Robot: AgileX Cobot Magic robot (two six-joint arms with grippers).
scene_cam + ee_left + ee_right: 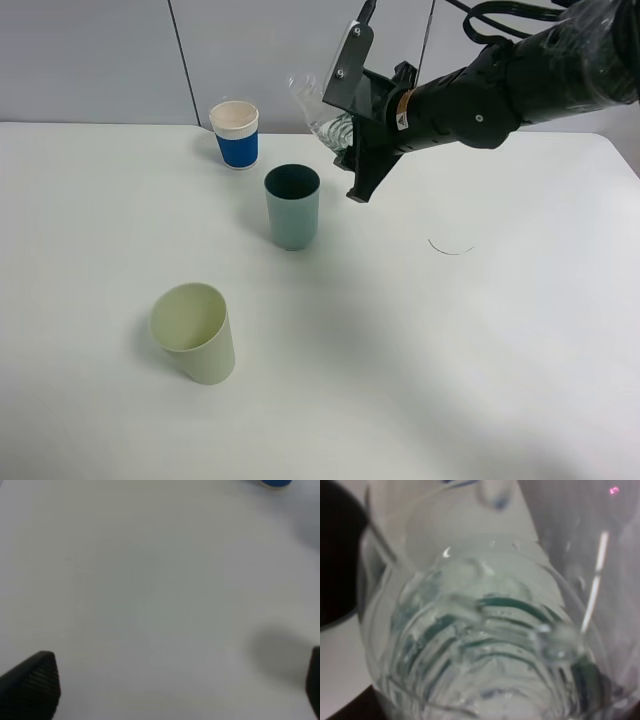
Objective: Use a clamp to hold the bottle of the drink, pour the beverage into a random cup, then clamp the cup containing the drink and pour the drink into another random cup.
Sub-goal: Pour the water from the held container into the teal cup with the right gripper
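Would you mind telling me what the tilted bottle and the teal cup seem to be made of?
The bottle looks like thin clear plastic, glossy: its ribbed wall is see-through with bright glints. The teal cup seems opaque plastic, smooth and fairly matte, with even colour and little shine, though the look alone leaves that open.

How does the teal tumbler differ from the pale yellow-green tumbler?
The teal tumbler is dark blue-green; the pale yellow-green tumbler is light. The teal tumbler stands near the raised, tilted bottle; the pale yellow-green tumbler stands apart, nearer the front edge. Both stand upright, without handles.
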